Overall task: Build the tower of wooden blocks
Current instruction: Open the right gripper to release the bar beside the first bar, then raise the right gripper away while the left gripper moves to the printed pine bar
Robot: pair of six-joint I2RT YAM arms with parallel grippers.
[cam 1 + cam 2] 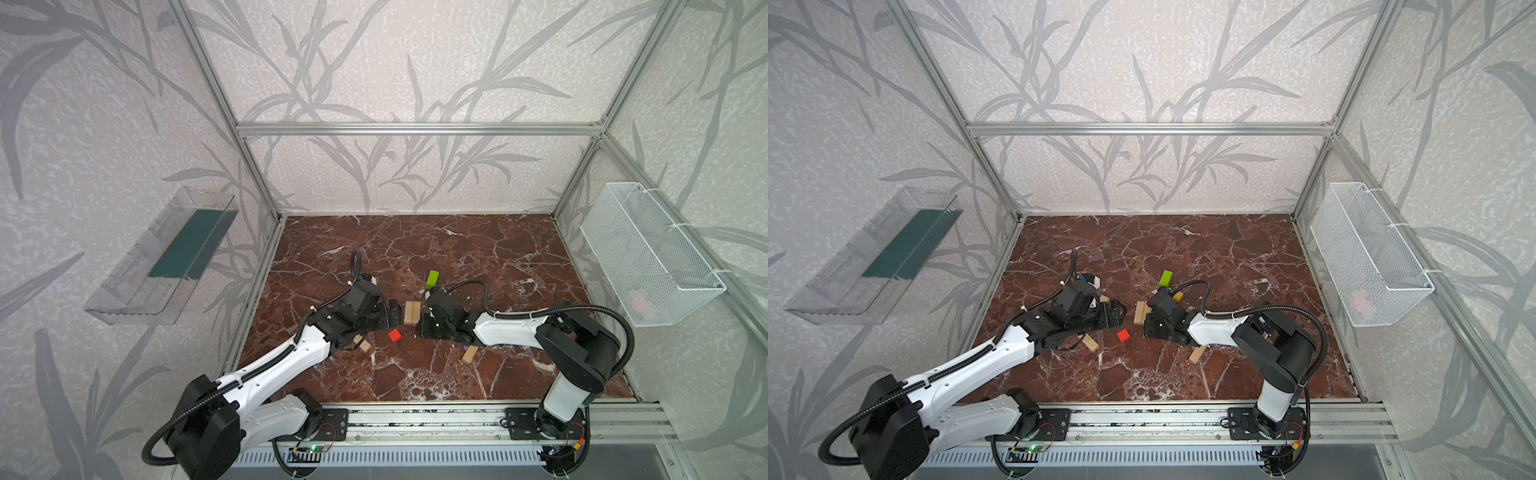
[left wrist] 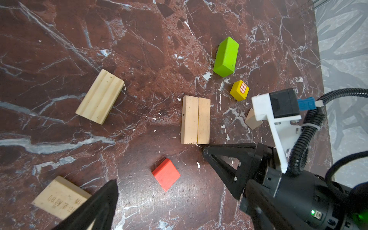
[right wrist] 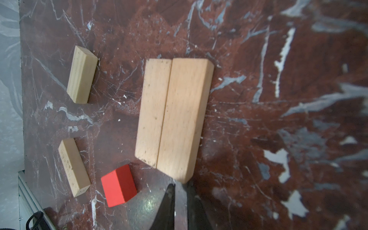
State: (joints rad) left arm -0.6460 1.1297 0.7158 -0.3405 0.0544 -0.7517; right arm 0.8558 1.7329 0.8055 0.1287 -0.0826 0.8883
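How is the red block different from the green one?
The red cube is red and squat; the green bar is lime green and longer. In both top views the red cube lies nearer the front, the green bar farther back. Both lie loose on the table, unheld.

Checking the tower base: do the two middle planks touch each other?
Touching: in the right wrist view one plank lies flush against the other plank, no gap.
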